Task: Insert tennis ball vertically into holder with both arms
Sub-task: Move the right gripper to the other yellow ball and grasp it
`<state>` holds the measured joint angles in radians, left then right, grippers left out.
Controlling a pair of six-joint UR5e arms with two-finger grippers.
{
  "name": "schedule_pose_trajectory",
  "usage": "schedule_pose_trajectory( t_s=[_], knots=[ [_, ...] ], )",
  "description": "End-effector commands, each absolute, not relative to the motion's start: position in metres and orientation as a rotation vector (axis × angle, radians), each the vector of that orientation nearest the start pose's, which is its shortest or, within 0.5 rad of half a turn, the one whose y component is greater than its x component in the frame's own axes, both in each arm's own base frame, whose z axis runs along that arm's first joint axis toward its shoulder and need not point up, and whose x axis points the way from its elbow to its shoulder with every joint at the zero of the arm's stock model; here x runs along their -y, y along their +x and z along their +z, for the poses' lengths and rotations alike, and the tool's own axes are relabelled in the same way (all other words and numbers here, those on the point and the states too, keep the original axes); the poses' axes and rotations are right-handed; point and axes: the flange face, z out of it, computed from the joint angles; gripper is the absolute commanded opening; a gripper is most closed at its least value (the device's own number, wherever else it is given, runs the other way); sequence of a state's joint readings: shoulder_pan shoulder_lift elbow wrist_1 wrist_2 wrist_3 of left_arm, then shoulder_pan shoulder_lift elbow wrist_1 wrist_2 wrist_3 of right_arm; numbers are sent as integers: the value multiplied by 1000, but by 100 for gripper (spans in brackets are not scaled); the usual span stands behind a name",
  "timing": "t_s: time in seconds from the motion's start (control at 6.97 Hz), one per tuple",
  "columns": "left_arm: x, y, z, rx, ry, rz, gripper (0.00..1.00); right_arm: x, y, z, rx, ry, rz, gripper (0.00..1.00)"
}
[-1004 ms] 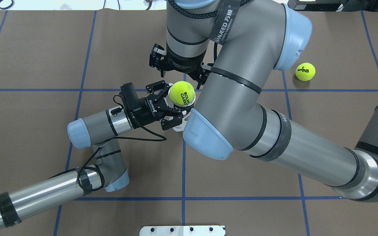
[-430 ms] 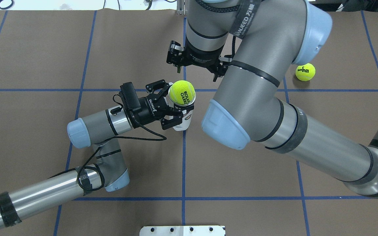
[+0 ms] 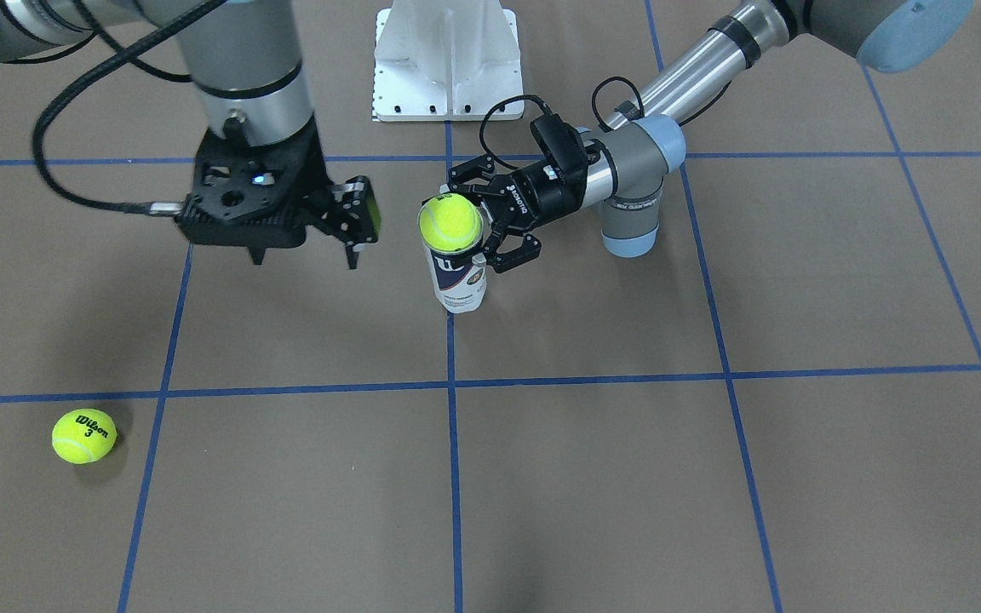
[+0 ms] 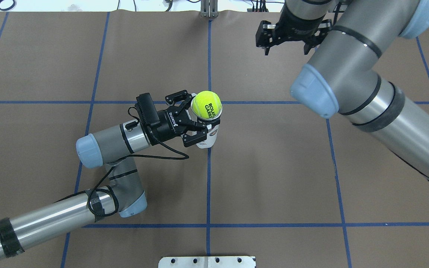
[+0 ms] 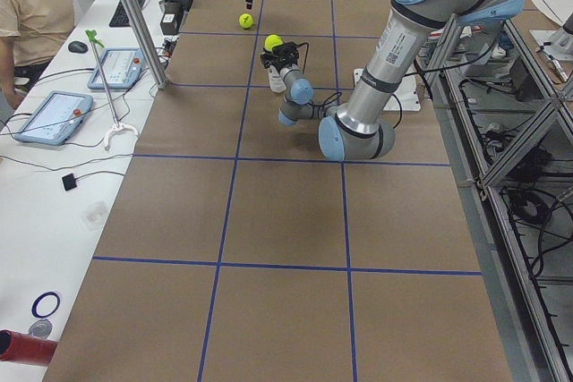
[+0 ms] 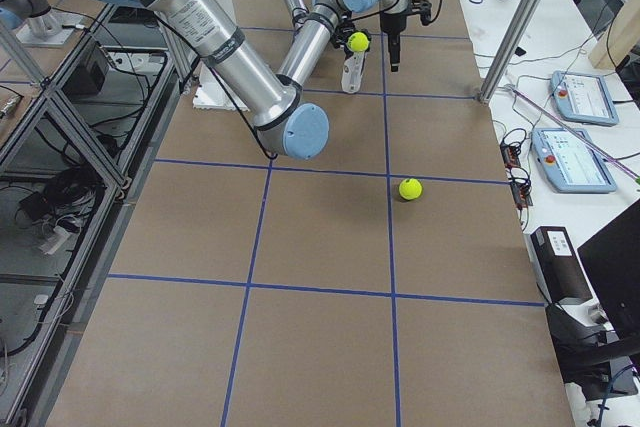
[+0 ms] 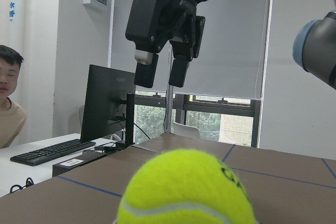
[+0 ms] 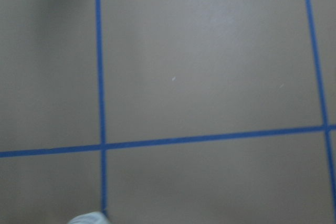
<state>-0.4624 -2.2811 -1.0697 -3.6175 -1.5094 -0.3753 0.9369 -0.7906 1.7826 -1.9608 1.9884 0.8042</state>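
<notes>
The holder (image 3: 457, 285) stands upright on the brown table (image 3: 627, 477), at a blue grid line near the middle. A yellow-green tennis ball (image 3: 450, 225) sits in its mouth; it also shows in the overhead view (image 4: 206, 105) and fills the bottom of the left wrist view (image 7: 186, 190). My left gripper (image 4: 194, 120) reaches in level and is shut on the holder (image 4: 210, 137) just below the ball. My right gripper (image 3: 304, 254) hangs open and empty, raised above the table, apart from the ball. It shows in the overhead view (image 4: 286, 49) and in the left wrist view (image 7: 163, 72).
A second tennis ball (image 3: 84, 436) lies on the table on my right side; my right arm hides it in the overhead view. A white metal base (image 3: 446, 60) sits at the table's near edge. A person (image 5: 27, 6) sits at the side desk.
My right gripper has drawn away from the ball, to the far right. The ball stays on the holder. My left gripper has not moved.
</notes>
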Motion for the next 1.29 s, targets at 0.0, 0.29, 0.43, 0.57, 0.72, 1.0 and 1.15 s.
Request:
schedule_pose_trajectory(
  t_s=[0.0, 0.29, 0.43, 0.57, 0.72, 1.0, 1.15],
  knots=[
    [425, 541, 262, -1517, 1702, 320, 80, 649, -241, 246, 683, 212, -82, 100],
    [425, 540, 260, -1519, 1705, 312, 84, 720, -230, 353, 742, 271, -122, 100],
    [426, 540, 260, -1515, 1706, 304, 85, 722, -231, 392, 722, 261, -169, 100],
    [426, 539, 260, -1514, 1707, 302, 85, 713, -227, 424, 713, 257, -194, 100],
    [426, 539, 260, -1514, 1707, 302, 86, 701, -224, 453, 715, 258, -194, 100],
    [426, 539, 260, -1514, 1707, 302, 86, 668, -265, 493, 710, 211, -234, 100],
    [426, 539, 260, -1513, 1708, 303, 86, 660, -279, 494, 717, 191, -224, 100]
  ],
)
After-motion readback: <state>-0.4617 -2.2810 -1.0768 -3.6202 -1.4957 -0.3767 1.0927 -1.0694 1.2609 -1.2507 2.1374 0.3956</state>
